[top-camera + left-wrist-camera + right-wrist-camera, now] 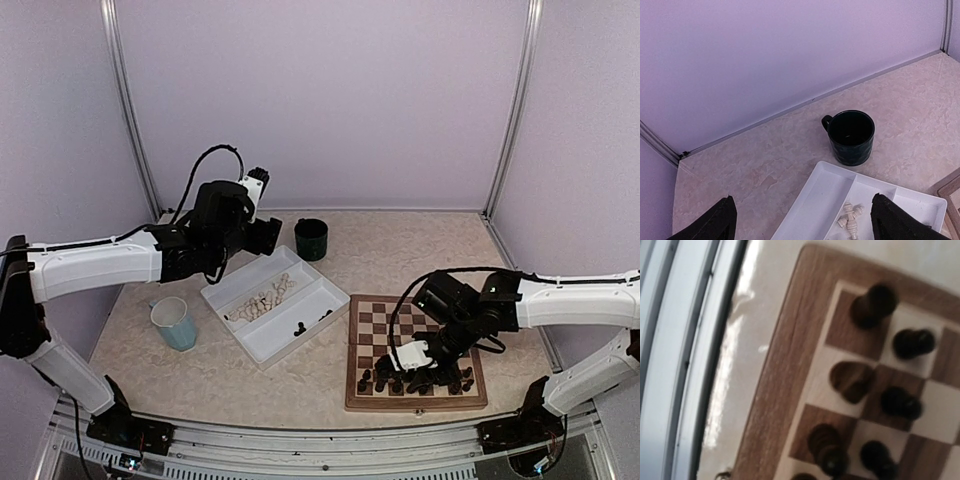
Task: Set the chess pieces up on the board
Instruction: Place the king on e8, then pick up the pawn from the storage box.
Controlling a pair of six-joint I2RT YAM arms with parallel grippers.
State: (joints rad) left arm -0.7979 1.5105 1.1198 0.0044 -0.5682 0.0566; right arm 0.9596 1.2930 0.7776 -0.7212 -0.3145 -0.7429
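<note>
The board (372, 330) lies at the right front of the table, with dark chess pieces (386, 378) standing in its two nearest rows. My right gripper (432, 362) hangs low over those rows; its fingers are not in the right wrist view, and the top view does not show their gap. That wrist view is a blurred close look at the board (775, 405) with several dark pieces (875, 302) upright on corner squares. My left gripper (805, 225) stands wide open and empty above the white tray (820, 200), where pale pieces (850, 221) lie.
The white three-compartment tray (312, 340) sits mid-table with pale pieces (265, 298) in the middle compartment and a few dark ones (300, 327) in the right one. A dark green mug (311, 239) stands behind it, and a light blue cup (175, 323) to its left.
</note>
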